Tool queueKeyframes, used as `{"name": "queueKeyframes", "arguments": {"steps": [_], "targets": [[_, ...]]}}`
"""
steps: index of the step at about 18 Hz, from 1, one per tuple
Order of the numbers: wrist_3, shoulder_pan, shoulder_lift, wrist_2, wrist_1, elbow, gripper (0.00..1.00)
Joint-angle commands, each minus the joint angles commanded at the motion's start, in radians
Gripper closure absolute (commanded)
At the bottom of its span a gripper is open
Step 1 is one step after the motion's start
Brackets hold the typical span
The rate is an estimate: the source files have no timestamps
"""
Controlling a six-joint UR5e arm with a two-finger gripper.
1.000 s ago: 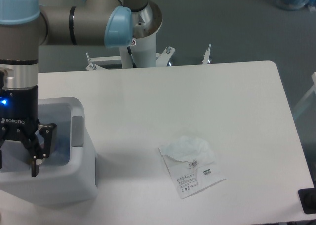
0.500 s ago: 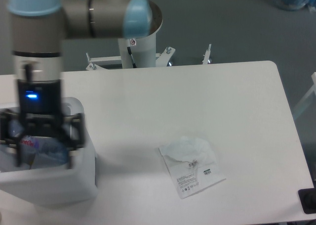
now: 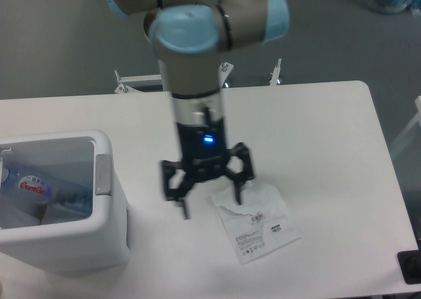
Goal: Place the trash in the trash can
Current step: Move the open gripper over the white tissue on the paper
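The white trash can (image 3: 105, 227) stands at the table's left front. Inside it lies the clear bluish bottle (image 3: 39, 187) with a red-lettered label. The thin translucent plastic bag (image 3: 256, 223) with its small printed label lies flat on the table right of centre. My gripper (image 3: 210, 204) hangs open well above the table at the bag's upper left edge, with nothing between its fingers. Its right finger (image 3: 238, 184) overlaps the bag's corner in this view, and the whole gripper is motion-blurred.
The white table (image 3: 316, 135) ends close to the bag at the front but stretches well past it to the right. The arm's base column and metal feet (image 3: 197, 75) stand behind the table's far edge. A dark object (image 3: 411, 266) sits at the table's front right corner.
The gripper has left the trash can and swung right across the table to the bag. The bottle now shows lying inside the can.
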Motion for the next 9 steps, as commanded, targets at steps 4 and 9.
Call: {"name": "queueKeyframes", "arguments": {"steps": [4,9], "targets": [[0.005,0.086,-0.002,-0.005,-0.005,-0.080,0.00],[0.006,0.149,-0.069,0.000,-0.005,-0.109,0.00]]}}
